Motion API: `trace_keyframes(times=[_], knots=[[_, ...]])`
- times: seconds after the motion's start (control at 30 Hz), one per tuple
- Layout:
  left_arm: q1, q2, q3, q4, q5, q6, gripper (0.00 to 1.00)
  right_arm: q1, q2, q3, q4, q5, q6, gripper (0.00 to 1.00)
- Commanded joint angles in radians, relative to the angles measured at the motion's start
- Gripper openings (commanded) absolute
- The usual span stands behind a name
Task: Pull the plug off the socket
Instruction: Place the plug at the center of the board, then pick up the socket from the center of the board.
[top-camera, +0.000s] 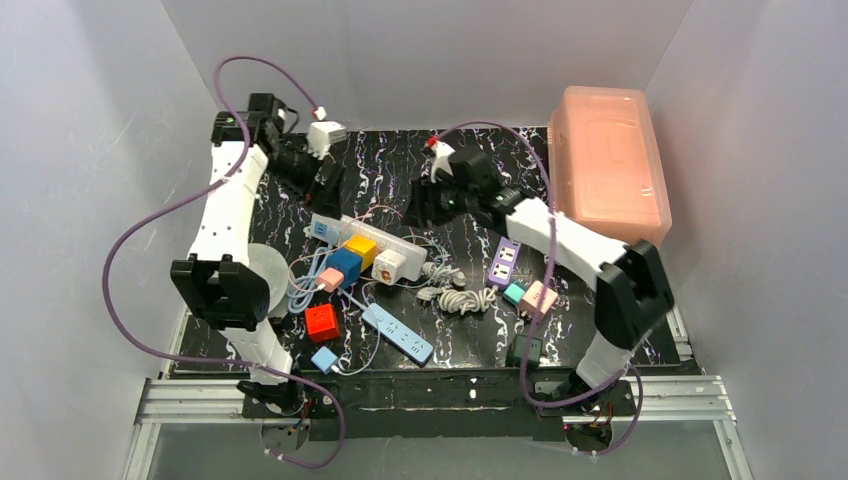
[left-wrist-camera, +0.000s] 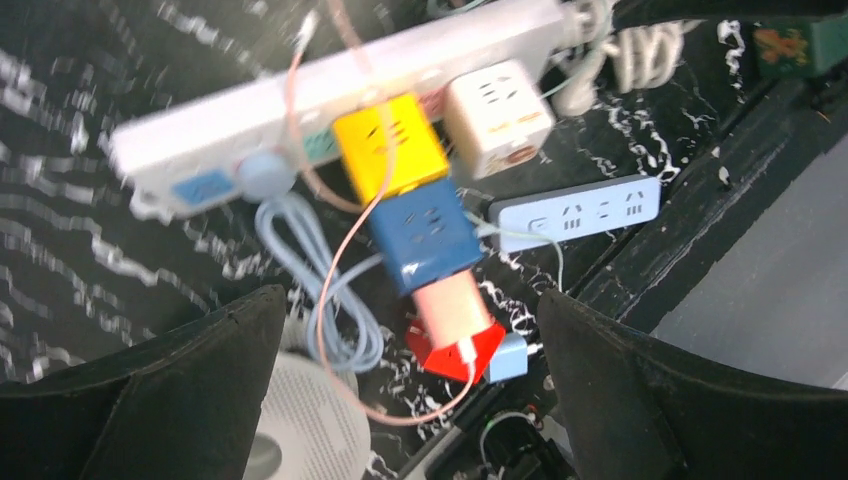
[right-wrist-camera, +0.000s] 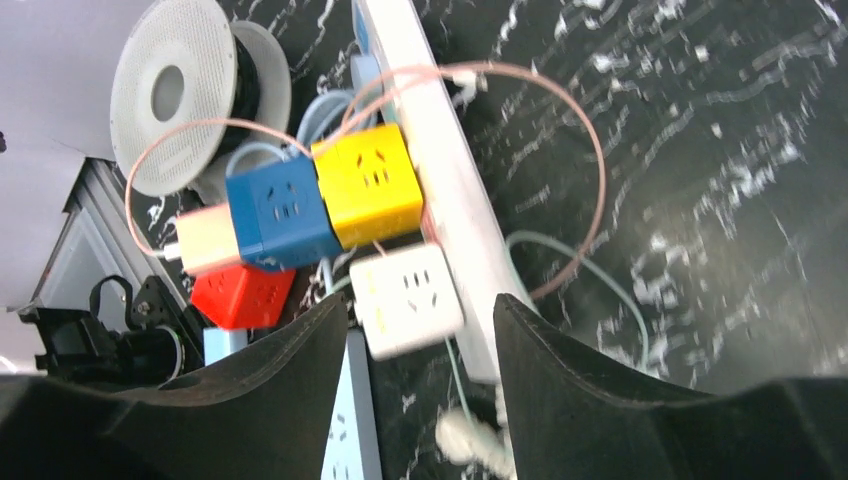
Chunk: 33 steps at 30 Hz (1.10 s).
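From the top camera I see the socket (top-camera: 400, 243) lying slantwise on the counter (top-camera: 465, 345). My left jaws hang above its left end and my right jaws above its right end, both on the far side of it. A yellow cube (top-camera: 361, 249) and a white cube (top-camera: 389, 265) sit against the strip's edge away from both jaws. A blue cube (top-camera: 343, 265) joins the yellow one.

Left wrist camera: my left jaws stand wide apart, one black finger at each side of the view, and the fingers (left-wrist-camera: 170, 390) hold nothing. Ahead of them the socket (left-wrist-camera: 430, 60) runs across the view, blurred. The yellow cube (left-wrist-camera: 390, 150), the blue cube (left-wrist-camera: 425, 235) and a pink plug (left-wrist-camera: 452, 305) line up from the strip back toward the gap.

Right wrist camera: my right jaws are partly open and grip nothing that I can see. The white cube (right-wrist-camera: 410, 300) shows in the gap between the fingers (right-wrist-camera: 570, 380), pressed against the socket (right-wrist-camera: 440, 150), which runs straight ahead. The yellow cube (right-wrist-camera: 367, 185) lies ahead and to the left.
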Motion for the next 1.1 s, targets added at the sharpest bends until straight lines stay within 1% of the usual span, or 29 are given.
trace_keyframes(times=[0.0, 0.1, 0.2, 0.33, 0.43, 0.73, 1.07], knots=[[0.115, 0.009, -0.028, -0.165, -0.070, -0.037, 0.98, -0.003, 0.167, 0.214, -0.059, -0.106, -0.037, 0.64], [0.162, -0.021, -0.117, -0.119, -0.106, -0.054, 0.98, -0.003, 0.264, 0.320, -0.092, -0.156, -0.041, 0.64], [0.177, -0.040, -0.200, -0.089, -0.135, -0.075, 0.98, -0.003, 0.339, 0.392, -0.125, -0.201, -0.045, 0.63], [0.195, -0.051, -0.291, -0.037, -0.170, -0.089, 0.98, -0.003, 0.419, 0.444, -0.153, -0.232, -0.046, 0.62], [0.218, -0.052, -0.333, -0.008, -0.157, -0.103, 0.98, -0.002, 0.455, 0.456, -0.156, -0.246, -0.047, 0.61], [0.248, -0.031, -0.335, 0.012, -0.139, -0.137, 0.90, 0.005, 0.564, 0.526, -0.151, -0.299, -0.045, 0.61], [0.249, -0.026, -0.326, 0.016, -0.129, -0.150, 0.85, 0.022, 0.641, 0.603, -0.133, -0.309, -0.031, 0.61]])
